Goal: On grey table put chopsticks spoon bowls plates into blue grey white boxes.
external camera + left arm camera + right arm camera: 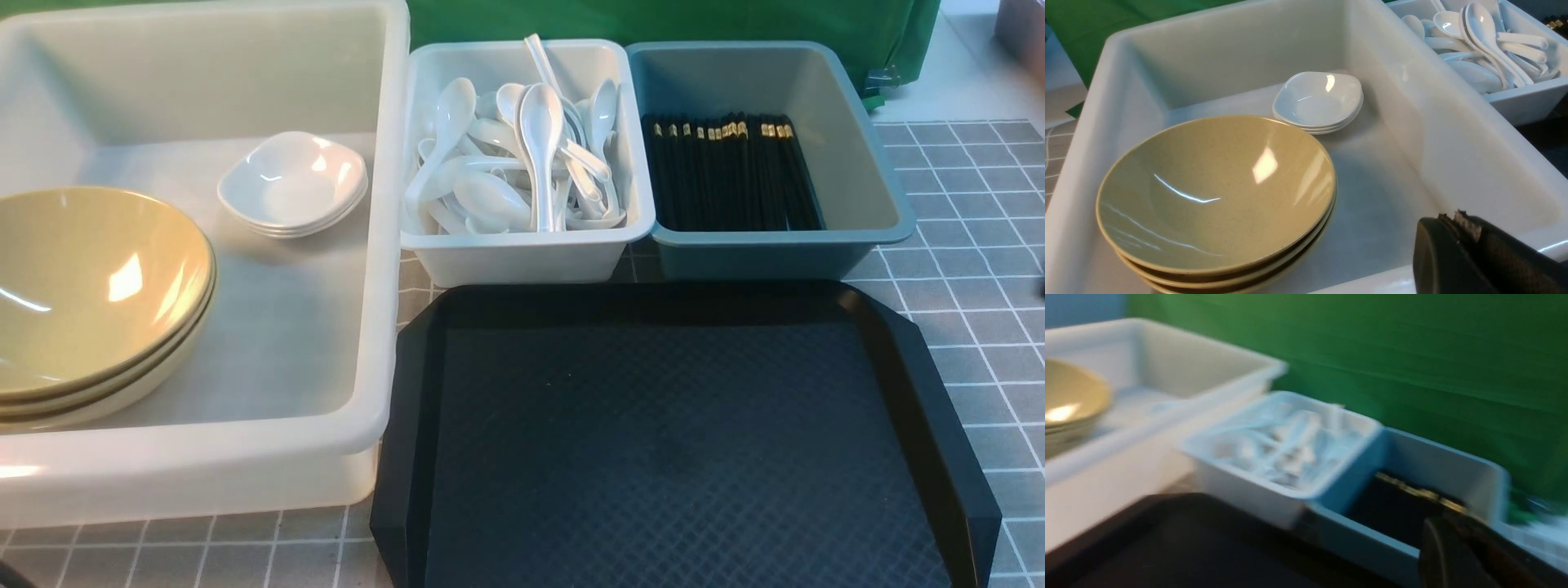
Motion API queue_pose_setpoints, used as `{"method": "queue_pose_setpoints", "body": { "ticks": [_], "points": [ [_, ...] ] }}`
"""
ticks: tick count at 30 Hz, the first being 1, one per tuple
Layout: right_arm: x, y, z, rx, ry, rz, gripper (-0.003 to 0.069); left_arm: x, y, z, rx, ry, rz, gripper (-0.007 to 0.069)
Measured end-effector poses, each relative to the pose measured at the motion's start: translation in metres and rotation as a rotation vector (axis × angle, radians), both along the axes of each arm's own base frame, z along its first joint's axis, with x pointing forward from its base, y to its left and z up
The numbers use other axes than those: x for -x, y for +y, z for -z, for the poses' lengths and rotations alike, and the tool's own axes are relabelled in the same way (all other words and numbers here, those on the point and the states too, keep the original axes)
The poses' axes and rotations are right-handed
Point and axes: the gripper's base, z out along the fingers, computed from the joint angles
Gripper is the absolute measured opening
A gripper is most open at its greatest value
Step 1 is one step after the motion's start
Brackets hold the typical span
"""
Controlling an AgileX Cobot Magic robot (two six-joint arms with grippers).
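Observation:
A stack of tan bowls (90, 286) and a stack of small white plates (292, 181) sit in the large white box (384, 245). White spoons (522, 155) fill the small white box (522, 257). Black chopsticks (731, 171) lie in the blue-grey box (775, 253). Neither gripper shows in the front view. My left gripper (1457, 220) is shut and empty, above the large white box's (1453, 134) near rim, beside the tan bowls (1216, 192). My right gripper (1453, 522) looks shut and empty in a blurred view, near the blue-grey box (1372, 535).
A black tray (408, 408) lies empty on the grey tiled table (980, 286) in front of the two small boxes. A green cloth (653, 20) hangs behind the boxes.

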Motion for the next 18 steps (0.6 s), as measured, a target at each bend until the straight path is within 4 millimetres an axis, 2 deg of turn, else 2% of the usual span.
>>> {"method": "queue_pose_setpoints", "body": {
  "ticks": [4, 8, 12, 18],
  "points": [
    [0.007, -0.013, 0.024, -0.050, 0.008, 0.126, 0.0031, 0.000, 0.000, 0.000, 0.000, 0.000, 0.000, -0.0011],
    [0.019, -0.026, 0.068, -0.117, 0.039, 0.282, 0.0031, 0.000, 0.000, 0.000, 0.000, 0.000, 0.000, -0.0011],
    [0.027, -0.031, 0.104, -0.124, 0.057, 0.346, 0.0031, 0.000, 0.000, 0.000, 0.000, 0.000, 0.000, -0.0011],
    [0.032, -0.033, 0.117, -0.137, 0.092, 0.379, 0.0031, 0.000, 0.000, 0.000, 0.000, 0.000, 0.000, -0.0011]
  ]
}}
